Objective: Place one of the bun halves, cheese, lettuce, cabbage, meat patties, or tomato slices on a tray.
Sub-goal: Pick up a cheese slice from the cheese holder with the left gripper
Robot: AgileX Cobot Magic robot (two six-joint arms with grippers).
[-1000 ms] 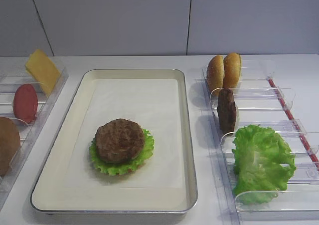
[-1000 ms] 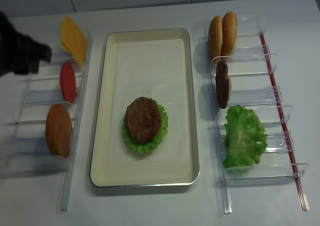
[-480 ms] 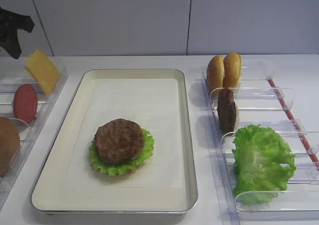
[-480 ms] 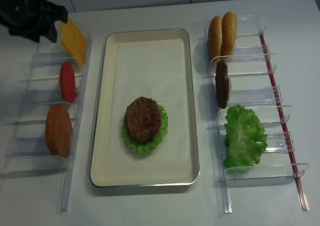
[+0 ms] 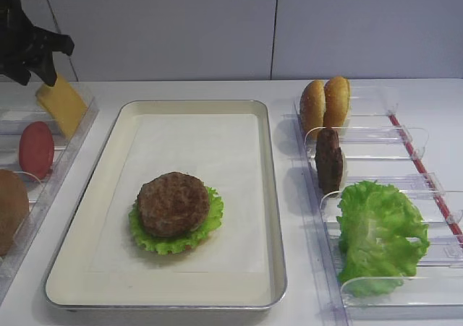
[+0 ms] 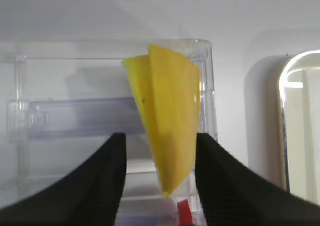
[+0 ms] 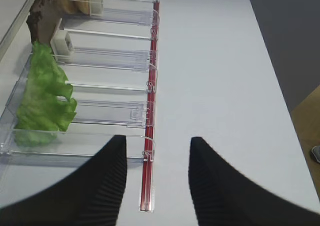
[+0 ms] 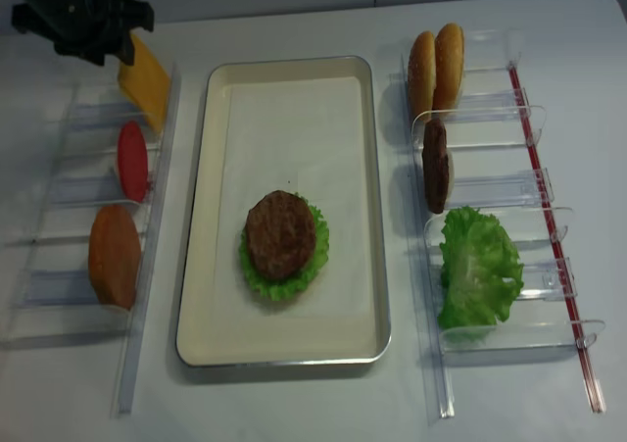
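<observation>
The cream tray (image 5: 277,196) (image 8: 294,119) holds a brown meat patty (image 5: 173,203) (image 8: 280,234) lying on a lettuce leaf (image 5: 213,219). The yellow cheese (image 5: 64,103) (image 8: 145,79) (image 6: 170,110) leans in the far bin of the left rack. My left gripper (image 5: 36,73) (image 8: 108,40) (image 6: 159,138) hovers over it, open, with the slice below the fingers and untouched. The right gripper (image 7: 157,141) is open and empty over the table beside the right rack.
The left rack also holds a red tomato slice (image 5: 36,149) (image 8: 132,160) and a bun half (image 5: 11,209) (image 8: 115,254). The right rack carries two bun halves (image 5: 325,103) (image 8: 436,60), a patty on edge (image 5: 329,160) (image 7: 42,20) and lettuce (image 5: 380,232) (image 7: 42,95).
My left gripper has come in from the far left and moved toward the back, ending above the cheese bin. Its jaws stayed open. Nothing else moved.
</observation>
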